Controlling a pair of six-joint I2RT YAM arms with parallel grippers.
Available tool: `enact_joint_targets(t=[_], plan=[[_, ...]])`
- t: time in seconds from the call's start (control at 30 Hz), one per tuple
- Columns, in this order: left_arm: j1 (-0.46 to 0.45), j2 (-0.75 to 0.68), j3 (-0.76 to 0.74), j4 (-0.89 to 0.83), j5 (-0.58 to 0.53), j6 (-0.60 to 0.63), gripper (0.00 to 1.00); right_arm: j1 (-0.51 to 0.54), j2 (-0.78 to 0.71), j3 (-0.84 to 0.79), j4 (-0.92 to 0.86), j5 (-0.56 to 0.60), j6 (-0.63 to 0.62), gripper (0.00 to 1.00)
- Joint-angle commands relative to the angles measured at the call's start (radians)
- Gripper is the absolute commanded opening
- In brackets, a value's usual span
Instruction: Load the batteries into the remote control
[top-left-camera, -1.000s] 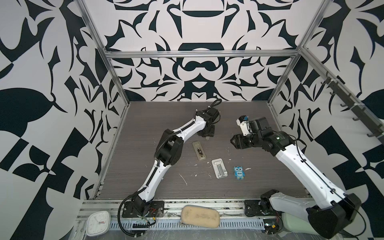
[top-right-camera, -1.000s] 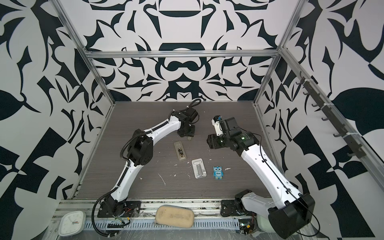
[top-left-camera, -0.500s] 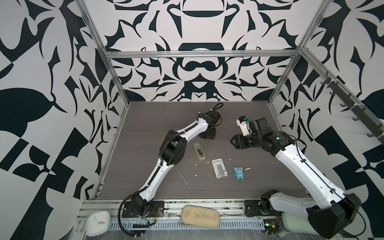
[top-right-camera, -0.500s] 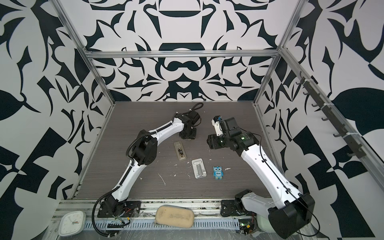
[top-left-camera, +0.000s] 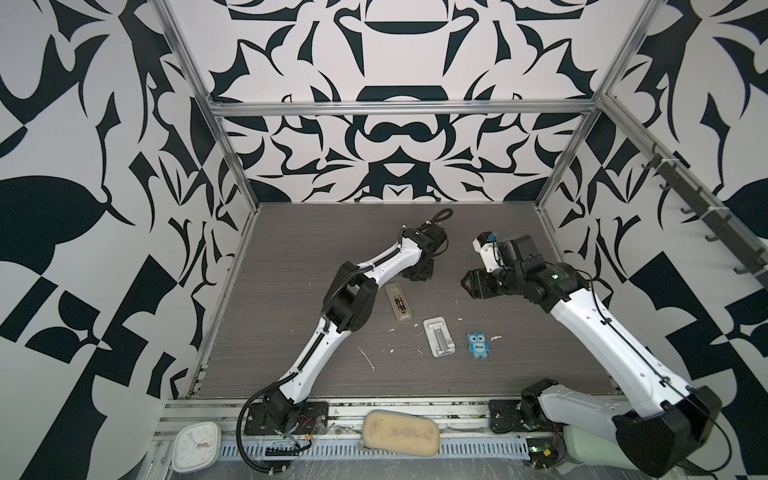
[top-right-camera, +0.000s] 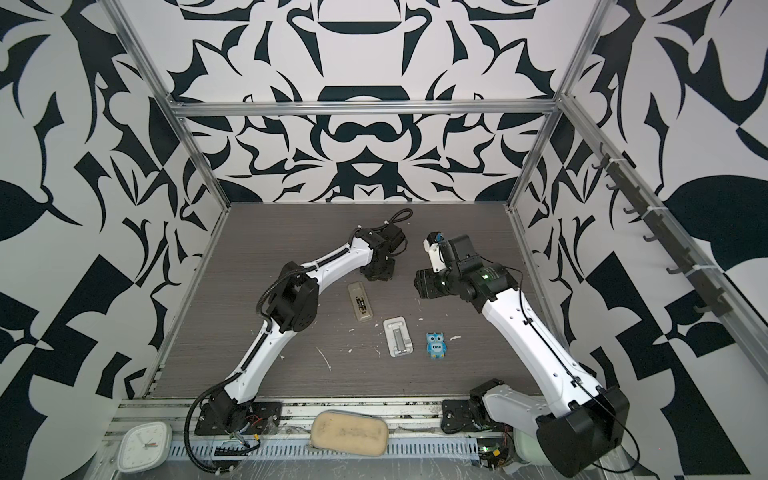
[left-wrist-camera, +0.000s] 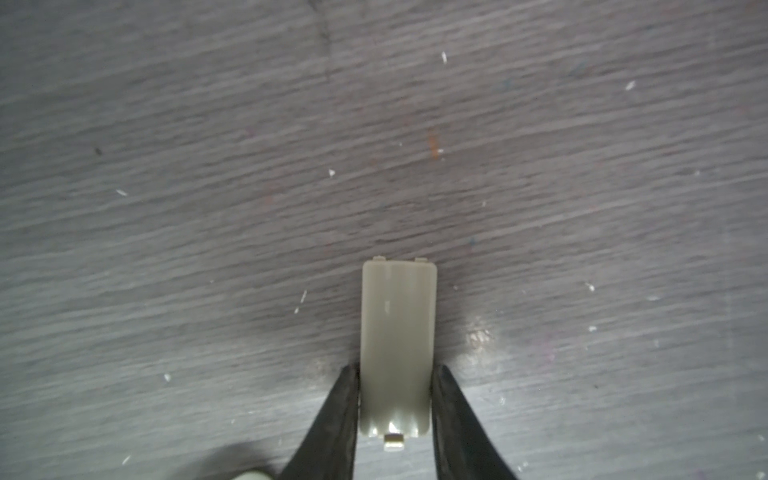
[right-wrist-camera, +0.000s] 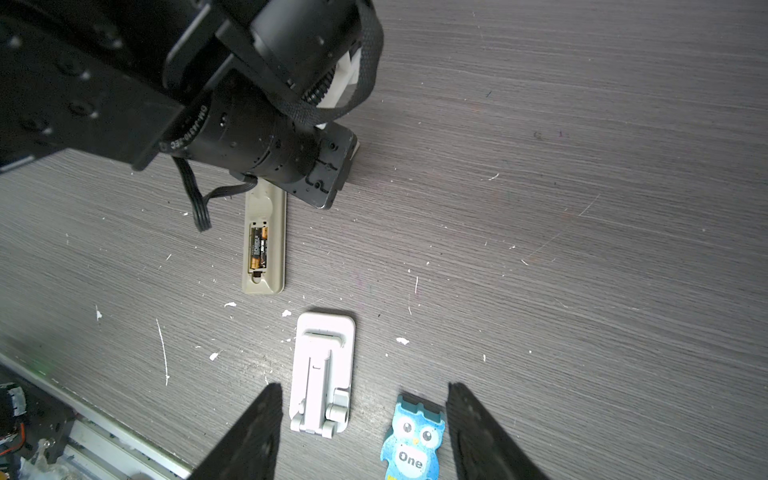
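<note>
Cover (left-wrist-camera: 397, 332) in left pincer (left-wrist-camera: 395, 370), wrist view only

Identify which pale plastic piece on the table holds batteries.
The remote control: dark batteries fill its open bay; the white stand and the loose cover hold none.

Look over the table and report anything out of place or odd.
The remote control lies back up, its bay uncovered with the batteries showing; its battery cover sits apart, between the fingers of the left gripper. White flecks litter the table.
</note>
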Motion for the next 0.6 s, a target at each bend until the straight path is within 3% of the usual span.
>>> enact_joint_targets(t=[0.0, 0.33, 0.57], plan=[[-0.004, 0.046, -0.015, -0.074, 0.006, -0.010, 0.29, -0.002, -0.004, 0.003, 0.010, 0.014, -0.011, 0.66], [-0.004, 0.017, -0.036, -0.076, -0.014, -0.019, 0.22, -0.002, -0.005, -0.002, 0.015, 0.016, -0.011, 0.66], [0.017, -0.124, -0.072, -0.038, 0.015, -0.053, 0.20, -0.002, -0.001, -0.005, 0.008, 0.027, -0.019, 0.66]])
